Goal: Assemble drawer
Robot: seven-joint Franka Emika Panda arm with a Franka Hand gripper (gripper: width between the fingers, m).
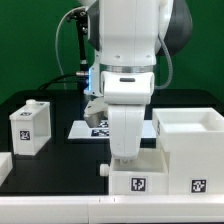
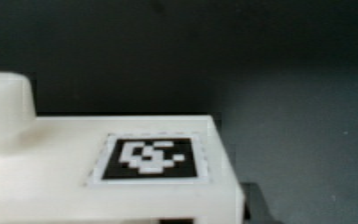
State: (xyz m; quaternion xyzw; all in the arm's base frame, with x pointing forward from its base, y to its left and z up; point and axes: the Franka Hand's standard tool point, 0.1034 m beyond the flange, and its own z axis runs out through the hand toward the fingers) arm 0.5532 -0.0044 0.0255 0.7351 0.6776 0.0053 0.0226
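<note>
The drawer (image 1: pixel 140 170) is a shallow white open-topped tray with a square tag, at the front of the table. It lies against the taller white casing (image 1: pixel 190 140) on the exterior view's right. My gripper (image 1: pixel 122 160) reaches down onto the drawer's back wall, near its left end in the exterior view. The wrist view shows the drawer's tagged white face (image 2: pixel 153 158) close up. A rounded white knob (image 2: pixel 5 105) stands at the middle of that face. One dark finger (image 2: pixel 258 203) lies against the wall's outer side. My gripper (image 2: pixel 215 215) looks shut on that wall.
A small white block with a tag (image 1: pixel 30 128) stands at the exterior view's left. The marker board (image 1: pixel 92 128) lies flat behind the arm. Another white part (image 1: pixel 3 166) shows at the left edge. The table is black.
</note>
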